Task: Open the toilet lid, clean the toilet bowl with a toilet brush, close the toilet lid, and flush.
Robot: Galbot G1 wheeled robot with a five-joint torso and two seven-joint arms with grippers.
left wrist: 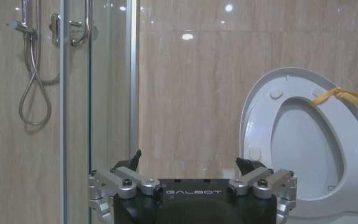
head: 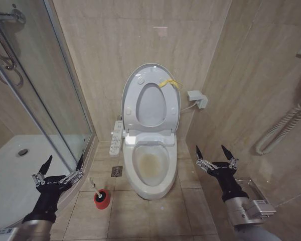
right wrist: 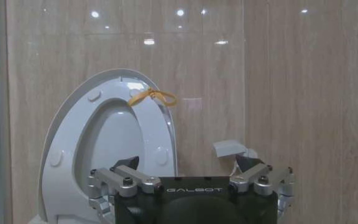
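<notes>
Holding both arms low in front of me, I keep my left gripper spread wide beside the glass shower door, gripping nothing, and my right gripper equally spread near the right wall, also empty. On the floor between my left gripper and the toilet, the toilet brush stands in its red cup holder. Farther on, the toilet bowl lies exposed, stained yellowish-brown inside. Behind it, the toilet lid and seat ring stand raised against the wall, a yellow strap at the rim.
</notes>
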